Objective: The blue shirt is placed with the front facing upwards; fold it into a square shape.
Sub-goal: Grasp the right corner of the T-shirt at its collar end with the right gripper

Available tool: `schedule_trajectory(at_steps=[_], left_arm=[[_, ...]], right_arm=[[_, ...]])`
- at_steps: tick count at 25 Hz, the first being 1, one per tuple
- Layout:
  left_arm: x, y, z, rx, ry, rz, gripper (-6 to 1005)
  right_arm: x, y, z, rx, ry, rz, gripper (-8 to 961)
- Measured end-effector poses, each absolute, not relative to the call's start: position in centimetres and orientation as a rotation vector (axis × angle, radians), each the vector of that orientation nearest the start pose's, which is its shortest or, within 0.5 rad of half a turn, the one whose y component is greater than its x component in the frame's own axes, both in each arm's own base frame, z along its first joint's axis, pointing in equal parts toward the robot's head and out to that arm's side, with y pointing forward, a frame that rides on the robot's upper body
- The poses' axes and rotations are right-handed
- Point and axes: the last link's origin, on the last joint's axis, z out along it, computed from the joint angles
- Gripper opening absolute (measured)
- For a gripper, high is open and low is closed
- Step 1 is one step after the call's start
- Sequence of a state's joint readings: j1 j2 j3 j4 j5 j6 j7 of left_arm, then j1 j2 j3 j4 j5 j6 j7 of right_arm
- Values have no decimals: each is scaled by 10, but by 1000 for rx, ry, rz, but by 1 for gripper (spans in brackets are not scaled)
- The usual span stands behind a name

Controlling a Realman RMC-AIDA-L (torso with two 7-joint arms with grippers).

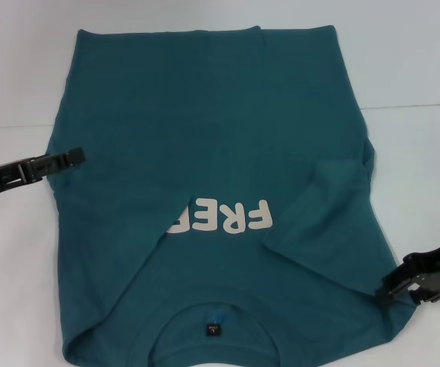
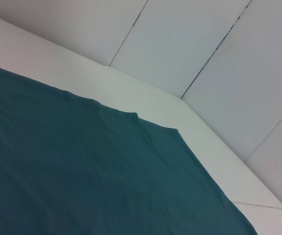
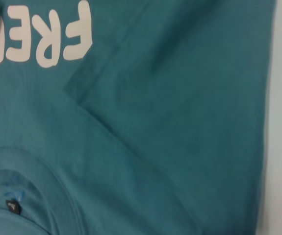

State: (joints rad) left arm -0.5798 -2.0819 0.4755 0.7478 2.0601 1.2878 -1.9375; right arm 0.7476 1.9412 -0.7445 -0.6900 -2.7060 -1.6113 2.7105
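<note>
Both sleeves of the blue shirt [image 1: 204,153] are folded inward; lengthwise folding is left; the left gripper [image 1: 73,158] is open and the right gripper is closing.

Blue shirt [image 1: 204,153] lies flat, both sleeves folded inward.

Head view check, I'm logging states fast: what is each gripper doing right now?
Left gripper: at the dark teal-blue cotton T-shirt's left edge.
Right gripper: at its right edge near the collar.
</note>
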Motion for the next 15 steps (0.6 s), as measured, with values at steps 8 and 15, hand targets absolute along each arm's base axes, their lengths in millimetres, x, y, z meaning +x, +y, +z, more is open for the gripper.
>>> schedule_trajectory(at_steps=[8, 15], left_arm=[[-285, 383, 50, -2140, -1283, -787, 877], [-288, 382, 50, -2127, -1288, -784, 878]], right_arm=[[291, 358, 43, -2093, 2028, -277, 438], [291, 358, 42, -2096, 2029, -281, 153]])
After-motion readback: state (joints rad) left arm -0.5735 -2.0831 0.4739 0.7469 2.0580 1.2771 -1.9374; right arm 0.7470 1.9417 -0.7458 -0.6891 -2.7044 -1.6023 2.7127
